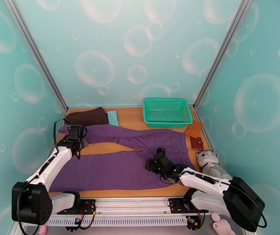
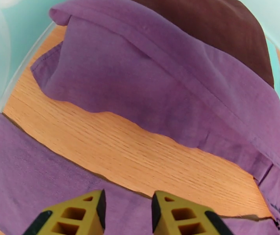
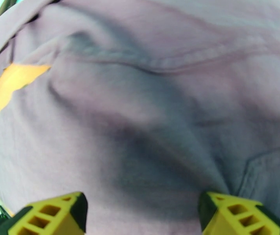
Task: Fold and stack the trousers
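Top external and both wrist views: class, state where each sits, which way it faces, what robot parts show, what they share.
Top external: above and behind the arms, facing down over the table; both arms, left gripper, right gripper.
Left wrist: on the left arm, facing across the trousers toward the dark brown cloth; left gripper at bottom.
Right wrist: on the right arm, close over the trousers; right gripper at bottom.
Shared: all three see the trousers.

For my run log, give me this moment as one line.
trousers: laid out, unfolded | left gripper: open, empty, over near leg's edge | right gripper: open, empty, over crotch area
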### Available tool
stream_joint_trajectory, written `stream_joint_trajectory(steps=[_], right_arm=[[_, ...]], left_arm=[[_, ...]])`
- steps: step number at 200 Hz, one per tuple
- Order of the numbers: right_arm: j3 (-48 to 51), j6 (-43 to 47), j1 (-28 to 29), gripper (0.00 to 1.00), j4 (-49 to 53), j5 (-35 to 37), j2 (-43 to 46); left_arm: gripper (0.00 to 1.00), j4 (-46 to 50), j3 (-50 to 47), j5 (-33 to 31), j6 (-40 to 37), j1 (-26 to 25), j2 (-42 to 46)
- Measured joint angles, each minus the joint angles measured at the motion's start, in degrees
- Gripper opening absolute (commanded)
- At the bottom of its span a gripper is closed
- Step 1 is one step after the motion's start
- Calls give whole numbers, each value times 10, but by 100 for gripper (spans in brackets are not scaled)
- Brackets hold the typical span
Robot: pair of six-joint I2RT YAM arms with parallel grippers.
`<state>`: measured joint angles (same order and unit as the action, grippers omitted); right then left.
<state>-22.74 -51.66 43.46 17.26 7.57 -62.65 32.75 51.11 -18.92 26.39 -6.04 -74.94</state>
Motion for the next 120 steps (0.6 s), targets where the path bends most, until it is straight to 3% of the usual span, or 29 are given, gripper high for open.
stream_joint_trajectory(steps=[24, 46, 69, 98, 120], right_arm=[[-45, -1, 12, 82, 95, 44, 4], [-140, 45, -3, 84, 122, 86, -41], [-222, 126, -69, 85, 77, 90, -98], [-240, 211, -184, 85, 5, 54, -136], [-234, 257, -208, 85, -48, 38, -138]], left_arm=[[37, -23, 40, -2, 0, 19, -66], [37, -55, 85, 15, 7, 42, -122], [37, -103, 94, 92, 27, 94, -150], [38, -147, 83, 165, 50, 147, -160], [38, -170, 72, 201, 61, 174, -160]])
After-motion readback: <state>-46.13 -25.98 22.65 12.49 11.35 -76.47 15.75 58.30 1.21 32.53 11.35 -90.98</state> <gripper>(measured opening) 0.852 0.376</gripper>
